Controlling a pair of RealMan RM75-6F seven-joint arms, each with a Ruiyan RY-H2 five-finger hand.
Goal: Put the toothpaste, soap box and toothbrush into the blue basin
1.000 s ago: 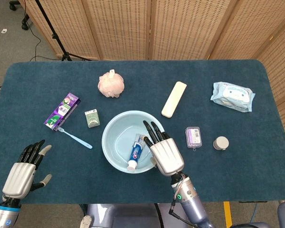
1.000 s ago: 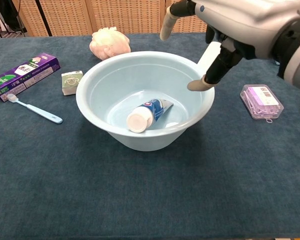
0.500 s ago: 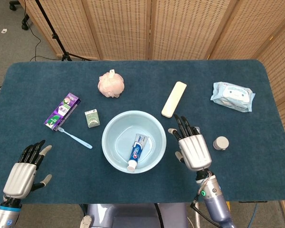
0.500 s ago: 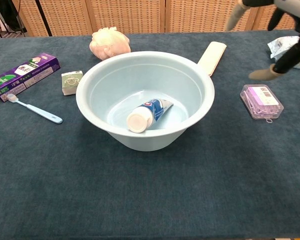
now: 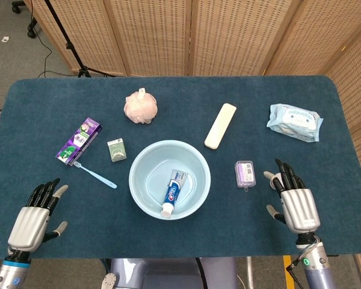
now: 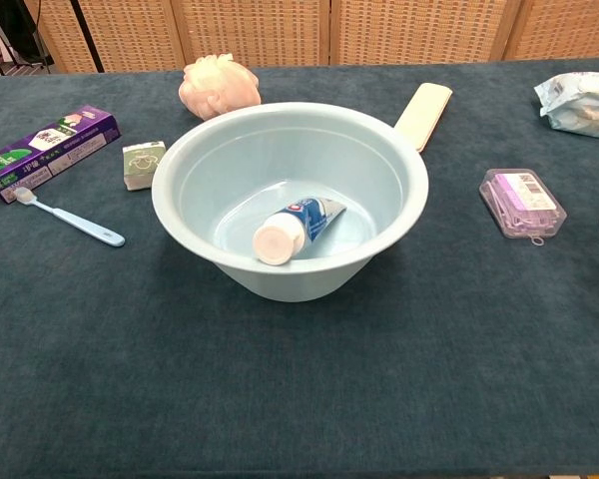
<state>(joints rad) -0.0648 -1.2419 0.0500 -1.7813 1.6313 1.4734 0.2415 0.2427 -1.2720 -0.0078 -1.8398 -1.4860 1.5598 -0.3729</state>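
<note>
Now | toothpaste [image 5: 174,194] in basin [image 5: 143,159] | right hand [image 5: 298,208] fingers [image 5: 283,176] well apart

Staged lab set: wicker screens [image 5: 228,36] behind a blue-clothed table [image 5: 168,96].

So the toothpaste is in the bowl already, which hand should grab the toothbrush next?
Probably the left hand. The toothbrush lies on its side of the blue basin, while the right hand sits open beyond the basin's right side.
</note>
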